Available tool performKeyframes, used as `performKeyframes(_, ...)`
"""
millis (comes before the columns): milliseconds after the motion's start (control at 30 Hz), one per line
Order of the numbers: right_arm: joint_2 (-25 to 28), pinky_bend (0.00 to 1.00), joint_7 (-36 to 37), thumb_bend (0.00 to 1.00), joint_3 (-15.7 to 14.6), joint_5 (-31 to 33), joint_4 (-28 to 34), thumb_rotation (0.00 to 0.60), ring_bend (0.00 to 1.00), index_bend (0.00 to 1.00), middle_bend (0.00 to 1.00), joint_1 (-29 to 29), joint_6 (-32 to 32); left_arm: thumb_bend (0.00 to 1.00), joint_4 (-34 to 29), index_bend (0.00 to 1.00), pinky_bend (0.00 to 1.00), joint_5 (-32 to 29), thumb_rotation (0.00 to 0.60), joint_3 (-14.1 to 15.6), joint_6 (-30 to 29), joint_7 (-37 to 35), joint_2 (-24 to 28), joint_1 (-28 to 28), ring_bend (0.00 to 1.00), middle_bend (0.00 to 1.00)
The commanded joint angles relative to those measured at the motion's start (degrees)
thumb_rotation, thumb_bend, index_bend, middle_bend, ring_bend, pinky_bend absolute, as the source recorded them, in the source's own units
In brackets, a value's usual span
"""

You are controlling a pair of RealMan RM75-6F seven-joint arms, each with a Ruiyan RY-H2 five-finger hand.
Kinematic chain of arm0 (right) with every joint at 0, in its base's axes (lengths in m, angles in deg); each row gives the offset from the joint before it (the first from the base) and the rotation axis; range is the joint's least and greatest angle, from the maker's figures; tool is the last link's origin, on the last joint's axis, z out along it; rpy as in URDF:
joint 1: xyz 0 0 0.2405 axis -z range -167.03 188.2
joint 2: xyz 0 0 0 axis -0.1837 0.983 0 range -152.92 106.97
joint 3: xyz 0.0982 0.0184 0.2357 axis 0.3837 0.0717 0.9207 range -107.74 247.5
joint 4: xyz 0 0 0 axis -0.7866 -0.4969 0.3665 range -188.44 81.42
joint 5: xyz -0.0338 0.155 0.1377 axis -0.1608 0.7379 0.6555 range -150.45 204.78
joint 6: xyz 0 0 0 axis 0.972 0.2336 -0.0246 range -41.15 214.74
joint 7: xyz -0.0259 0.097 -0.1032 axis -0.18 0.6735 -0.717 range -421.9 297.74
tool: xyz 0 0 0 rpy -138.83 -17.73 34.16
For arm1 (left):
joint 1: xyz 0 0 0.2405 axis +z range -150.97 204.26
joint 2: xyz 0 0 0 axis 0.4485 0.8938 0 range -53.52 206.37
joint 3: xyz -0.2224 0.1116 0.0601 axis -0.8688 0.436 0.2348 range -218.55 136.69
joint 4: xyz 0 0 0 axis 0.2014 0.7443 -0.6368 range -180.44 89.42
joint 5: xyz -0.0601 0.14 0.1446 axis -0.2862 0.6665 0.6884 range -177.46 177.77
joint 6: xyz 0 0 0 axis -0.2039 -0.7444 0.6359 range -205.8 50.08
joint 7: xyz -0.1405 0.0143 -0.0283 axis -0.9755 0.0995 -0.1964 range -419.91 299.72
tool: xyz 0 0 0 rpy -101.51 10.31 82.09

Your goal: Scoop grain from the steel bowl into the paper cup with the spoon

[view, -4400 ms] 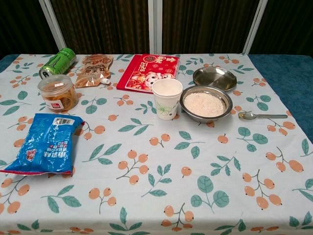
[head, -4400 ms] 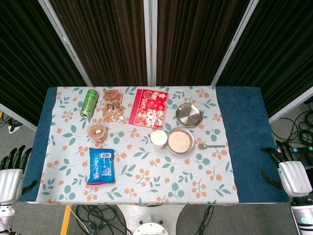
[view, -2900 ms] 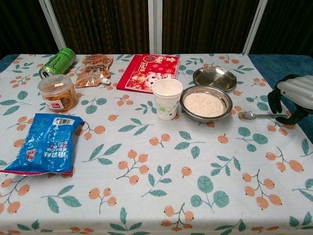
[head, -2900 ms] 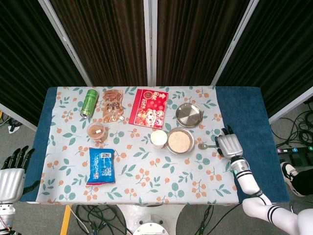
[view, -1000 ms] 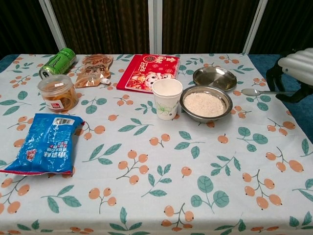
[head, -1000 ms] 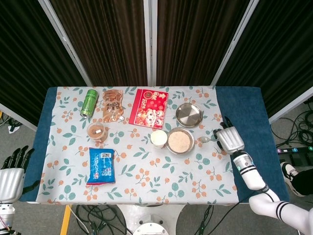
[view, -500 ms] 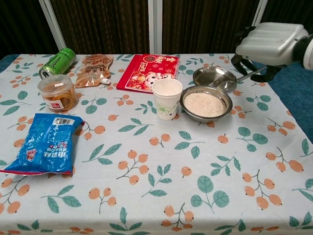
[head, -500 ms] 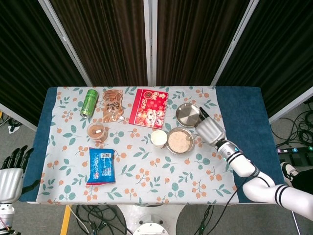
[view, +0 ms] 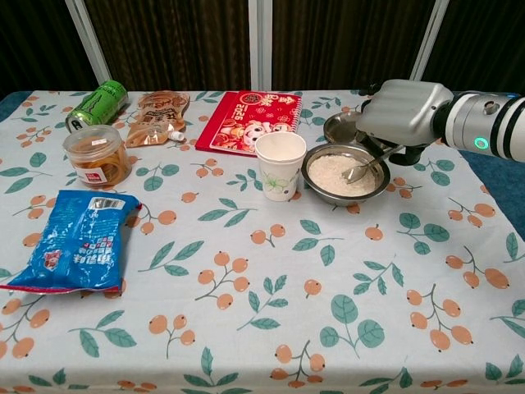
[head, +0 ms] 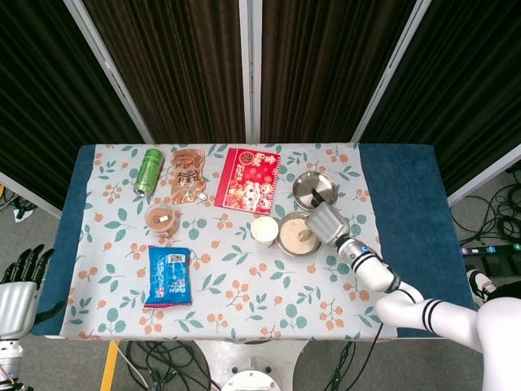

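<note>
The steel bowl (head: 295, 235) (view: 344, 176) of pale grain stands right of centre, with the white paper cup (head: 264, 230) (view: 280, 164) upright against its left side. My right hand (head: 326, 220) (view: 402, 111) hovers over the bowl's right rim and grips the handle of the metal spoon (view: 366, 167). The spoon slants down to the left and its tip rests in the grain. My left hand (head: 16, 295) hangs off the table's near left corner, fingers apart and holding nothing; the chest view does not show it.
An empty steel dish (head: 313, 189) (view: 340, 128) sits just behind the bowl, partly hidden by my right hand. A red booklet (view: 248, 120), brown pouch (view: 157, 116), green can (view: 97, 105), plastic jar (view: 97, 155) and blue bag (view: 78, 241) lie on the left half.
My right hand picked the spoon up off the cloth right of the bowl, carried it left, and has lowered its tip into the grain. The left hand stays put.
</note>
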Motion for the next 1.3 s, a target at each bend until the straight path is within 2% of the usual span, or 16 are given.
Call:
performKeyframes(33, -1.2, 0.01, -0.2, 0.34, -0.3, 0.4, -0.7, 0.600, 0.22, 0.63, 0.57, -0.5, 0.5, 0.06, 0.1, 0.17, 0.20, -0.1, 0.600, 0.0, -0.1, -0.2, -0.1, 0.1, 0.10, 0.16)
performKeyframes(233, -2.2, 0.01, 1.6, 0.35, -0.2, 0.5, -1.0, 0.600, 0.23, 0.64, 0.57, -0.6, 2.3, 0.06, 0.4, 0.17, 0.20, -0.2, 0.600, 0.1, -0.2, -0.4, -0.1, 0.4, 0.10, 0.16)
performKeyframes(733, 4.8, 0.01, 9.4, 0.35, -1.1, -4.3, 5.3, 0.600, 0.23, 0.64, 0.57, 2.6, 8.7, 0.06, -1.0, 0.17, 0.20, 0.0, 0.600, -0.3, 0.0, 1.2, 0.4, -0.1, 0.10, 0.16)
performKeyframes(967, 6.6, 0.01, 11.4, 0.35, 0.8, -5.2, 7.6, 0.600, 0.23, 0.64, 0.57, 2.2, 10.4, 0.06, -1.5, 0.17, 0.20, 0.0, 0.600, -0.4, 0.0, 1.8, 0.5, -0.3, 0.10, 0.16)
performKeyframes(1300, 2.9, 0.01, 8.1, 0.35, 3.6, -2.6, 6.0, 0.600, 0.23, 0.64, 0.57, -2.5, 7.3, 0.06, -0.9, 0.17, 0.20, -0.3, 0.600, -0.2, -0.3, 1.0, 0.4, 0.2, 0.10, 0.16)
